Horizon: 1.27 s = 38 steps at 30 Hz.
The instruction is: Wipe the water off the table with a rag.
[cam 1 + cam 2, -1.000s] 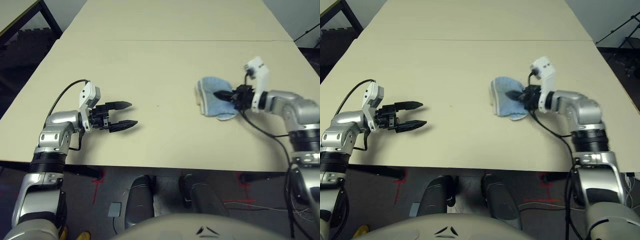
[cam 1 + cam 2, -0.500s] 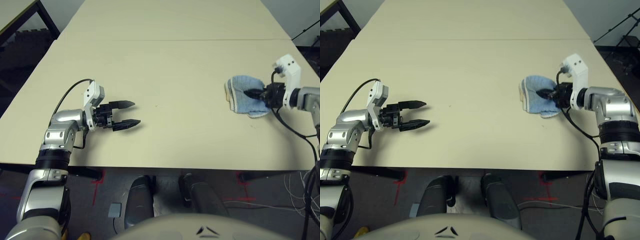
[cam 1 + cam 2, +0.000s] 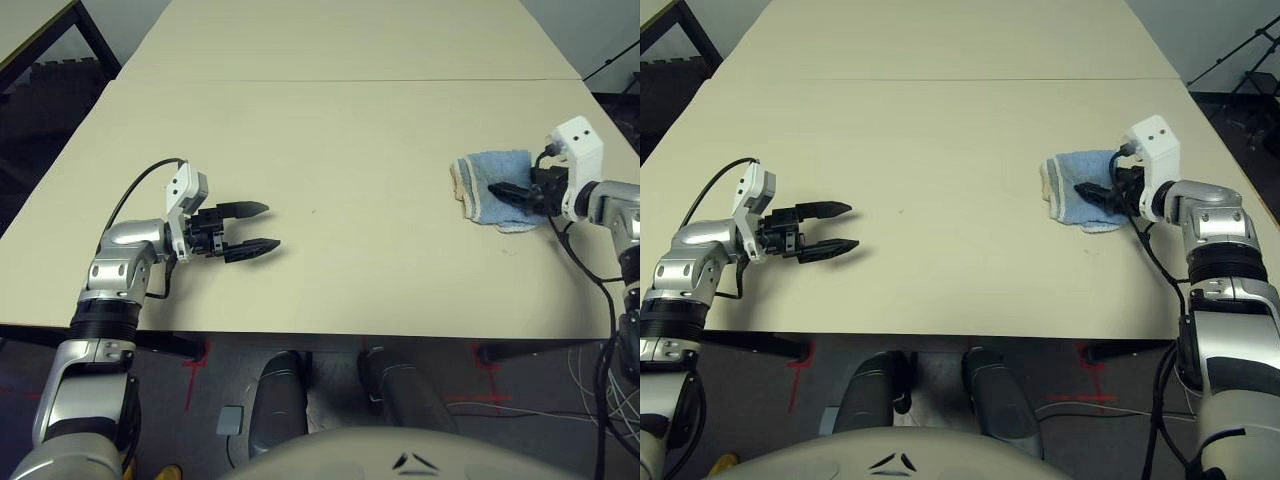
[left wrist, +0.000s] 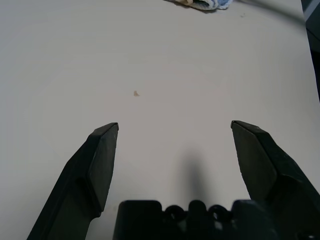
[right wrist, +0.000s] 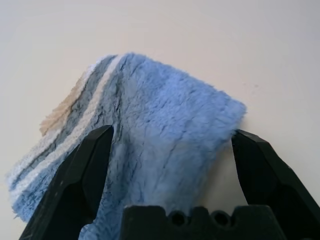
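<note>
The light blue rag [image 3: 484, 186] lies rumpled on the right side of the cream table [image 3: 330, 130], its cream-trimmed edge turned toward the middle. My right gripper [image 3: 506, 192] is over the rag's right part. In the right wrist view its two fingers stand wide open on either side of the rag [image 5: 150, 145] without pinching it. My left gripper [image 3: 256, 228] hovers open over the left front of the table, holding nothing. A tiny brownish bit of debris [image 4: 136, 93] lies on the bare top ahead of the left gripper [image 4: 173, 126], and appears as a speck [image 3: 313, 211] near the middle.
A thin seam [image 3: 340, 81] crosses the tabletop behind both arms. The table's right edge [image 3: 612, 120] runs close to my right arm. A smaller beige table with a black frame [image 3: 40, 30] stands apart at the far left.
My right gripper dragged the rag from the middle to the right side of the table, then opened and let it go. The left arm hardly moved.
</note>
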Motion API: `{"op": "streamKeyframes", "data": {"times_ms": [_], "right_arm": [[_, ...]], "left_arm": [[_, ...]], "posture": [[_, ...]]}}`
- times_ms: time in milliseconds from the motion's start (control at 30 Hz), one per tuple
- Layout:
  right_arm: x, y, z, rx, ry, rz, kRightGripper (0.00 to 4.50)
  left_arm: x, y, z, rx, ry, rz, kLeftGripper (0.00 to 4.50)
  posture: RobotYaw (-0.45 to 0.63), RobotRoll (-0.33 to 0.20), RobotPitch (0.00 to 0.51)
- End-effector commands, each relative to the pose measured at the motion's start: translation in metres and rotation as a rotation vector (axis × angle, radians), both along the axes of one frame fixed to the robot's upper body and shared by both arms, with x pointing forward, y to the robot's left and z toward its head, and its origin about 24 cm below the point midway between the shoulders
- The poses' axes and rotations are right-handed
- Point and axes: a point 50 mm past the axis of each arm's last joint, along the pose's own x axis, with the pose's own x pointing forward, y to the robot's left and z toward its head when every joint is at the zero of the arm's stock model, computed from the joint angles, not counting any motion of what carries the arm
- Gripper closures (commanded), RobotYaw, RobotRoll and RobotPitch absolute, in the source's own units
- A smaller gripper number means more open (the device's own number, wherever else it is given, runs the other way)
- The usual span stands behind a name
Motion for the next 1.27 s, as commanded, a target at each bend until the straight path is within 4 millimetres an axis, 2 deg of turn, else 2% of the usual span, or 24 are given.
{"op": "streamKeyframes", "data": {"times_ms": [33,167,333,500,667,867,1267], "right_arm": [[-0.009,-0.013,0.019,0.026,-0.082,-0.046,0.02],[-0.014,-0.011,0.027,0.052,-0.193,-0.028,0.02],[-0.015,-0.007,0.026,0.132,-0.347,-0.061,0.02],[-0.015,-0.011,0.021,0.207,-0.464,-0.165,0.02],[-0.021,-0.021,0.008,0.244,-0.502,-0.249,0.02],[-0.025,-0.034,-0.005,0.246,-0.522,-0.342,0.02],[-0.032,-0.038,-0.025,0.245,-0.505,-0.393,0.02]], "left_arm": [[0.002,0.002,0.0,-0.028,-0.022,0.044,0.0],[0.009,0.001,0.004,-0.103,-0.079,0.137,0.0],[0.023,0.004,0.008,-0.177,-0.176,0.354,0.0],[0.038,0.023,0.011,-0.214,-0.266,0.651,0.0],[0.04,0.045,0.012,-0.224,-0.329,0.877,0.0],[0.04,0.064,0.014,-0.192,-0.37,1.002,0.0],[0.042,0.073,0.016,-0.172,-0.392,1.047,0.0]], "posture": [[-0.23,0.0,0.134],[-0.23,0.0,0.138],[-0.22,0.0,0.149],[-0.21,0.0,0.169],[-0.18,0.0,0.176],[-0.15,0.0,0.169],[-0.15,0.0,0.176]]}}
